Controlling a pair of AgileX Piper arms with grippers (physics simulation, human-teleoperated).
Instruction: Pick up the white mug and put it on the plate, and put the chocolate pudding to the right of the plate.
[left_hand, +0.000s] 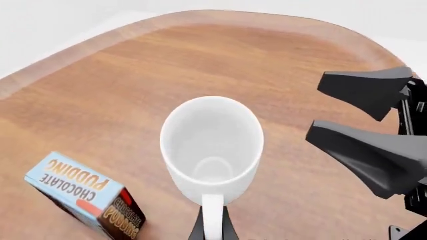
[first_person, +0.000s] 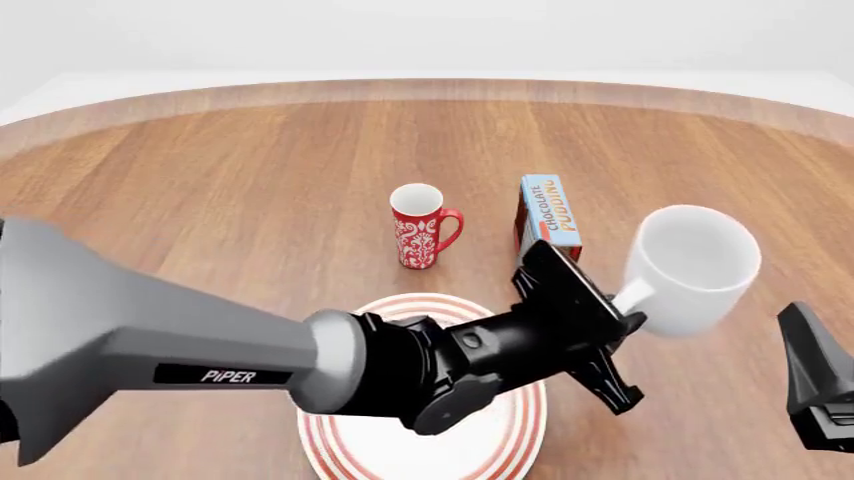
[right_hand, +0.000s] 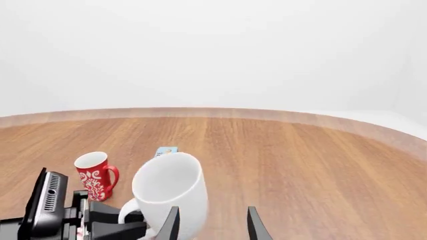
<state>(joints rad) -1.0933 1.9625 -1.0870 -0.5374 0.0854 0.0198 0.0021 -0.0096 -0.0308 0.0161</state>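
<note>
**White mug held by its handle above the table**

The white mug hangs tilted in the left end effector, whose fingers are clenched on its loop handle. The chocolate pudding stands just beyond that end effector, the plate beneath its arm. The right end effector, released, sits beside the mug. A red mug stands farther left.
</note>
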